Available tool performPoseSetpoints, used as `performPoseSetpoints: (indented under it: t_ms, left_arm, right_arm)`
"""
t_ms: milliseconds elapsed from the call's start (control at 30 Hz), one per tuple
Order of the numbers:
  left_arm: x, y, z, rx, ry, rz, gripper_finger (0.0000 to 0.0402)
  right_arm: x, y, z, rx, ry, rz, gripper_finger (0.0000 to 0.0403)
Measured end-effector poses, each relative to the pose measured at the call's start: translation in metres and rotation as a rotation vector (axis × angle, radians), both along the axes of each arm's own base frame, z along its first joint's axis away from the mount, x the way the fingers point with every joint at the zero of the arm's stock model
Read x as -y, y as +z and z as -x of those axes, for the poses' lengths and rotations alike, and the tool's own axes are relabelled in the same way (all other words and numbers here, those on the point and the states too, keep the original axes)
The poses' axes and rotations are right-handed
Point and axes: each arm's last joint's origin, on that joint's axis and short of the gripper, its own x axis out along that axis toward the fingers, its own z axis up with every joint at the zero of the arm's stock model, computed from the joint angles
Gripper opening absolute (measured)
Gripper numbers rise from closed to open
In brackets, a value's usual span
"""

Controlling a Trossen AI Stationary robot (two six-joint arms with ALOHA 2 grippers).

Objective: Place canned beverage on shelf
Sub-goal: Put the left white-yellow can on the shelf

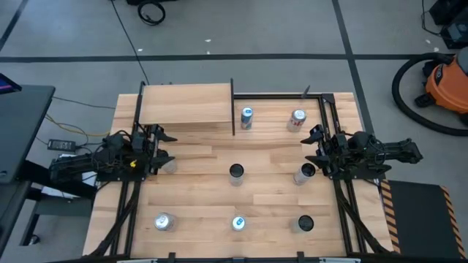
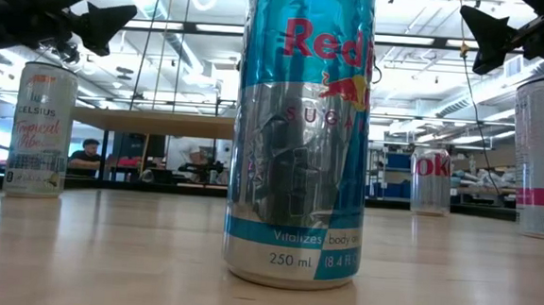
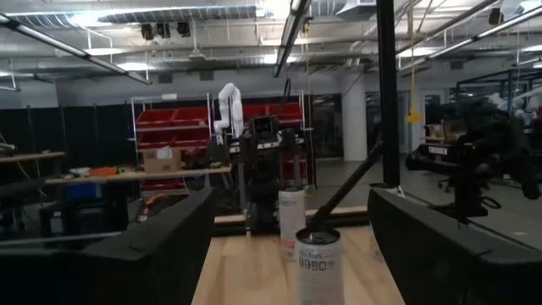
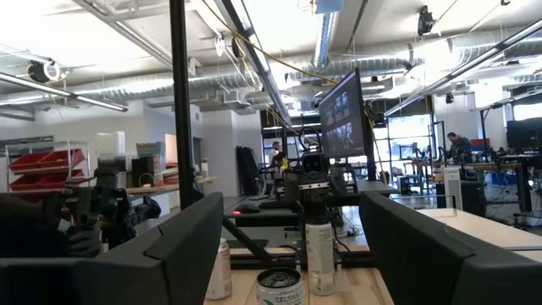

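Several beverage cans stand upright on the wooden tabletop. A blue can (image 1: 246, 117) and a red-and-white can (image 1: 297, 119) stand at the far side, three cans (image 1: 235, 172) (image 1: 305, 172) in the middle row, and a blue-and-silver can (image 1: 238, 223) (image 2: 299, 135) near the front edge. The shelf (image 1: 184, 104) is a pale-wood panel at the far left, with nothing on it. My left gripper (image 1: 167, 148) hovers open at the table's left edge. My right gripper (image 1: 313, 145) hovers open at the right, above the right middle can. Neither has anything between its fingers.
Two more cans (image 1: 163, 222) (image 1: 305, 223) stand near the front corners. Black metal rods (image 1: 232, 108) edge the shelf and run along both sides of the table. Bare tabletop lies between the can rows. An orange vacuum (image 1: 450, 84) stands on the floor to the right.
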Motion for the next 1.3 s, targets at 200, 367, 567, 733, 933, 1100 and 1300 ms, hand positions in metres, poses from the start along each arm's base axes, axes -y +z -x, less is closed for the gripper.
performPoseSetpoints:
  t_ms: [200, 367, 567, 733, 933, 1100, 1300]
  left_arm:
    - [0.000, 0.012, 0.001, -0.002, 0.001, 0.000, 0.0318]
    - [-0.001, 0.037, -0.003, -0.061, 0.000, 0.014, 0.0318]
    - [-0.004, 0.067, -0.023, -0.171, 0.004, 0.039, 0.0318]
    - [-0.011, 0.094, -0.045, -0.206, 0.079, 0.062, 0.0318]
    - [-0.017, 0.115, -0.079, -0.271, 0.103, 0.068, 0.0318]
    - [-0.025, 0.129, -0.108, -0.307, 0.115, 0.067, 0.0318]
    - [-0.037, 0.148, -0.133, -0.357, 0.147, 0.065, 0.0318]
  right_arm:
    - [0.000, 0.000, 0.000, 0.000, 0.000, 0.000, 0.0285]
    - [0.000, 0.000, 0.000, 0.000, 0.000, 0.000, 0.0285]
    - [0.000, 0.000, 0.000, 0.000, 0.000, 0.000, 0.0285]
    - [0.000, 0.000, 0.000, 0.000, 0.000, 0.000, 0.0285]
    - [0.000, 0.000, 0.000, 0.000, 0.000, 0.000, 0.0285]
    - [0.000, 0.000, 0.000, 0.000, 0.000, 0.000, 0.0285]
    - [0.000, 0.000, 0.000, 0.000, 0.000, 0.000, 0.0285]
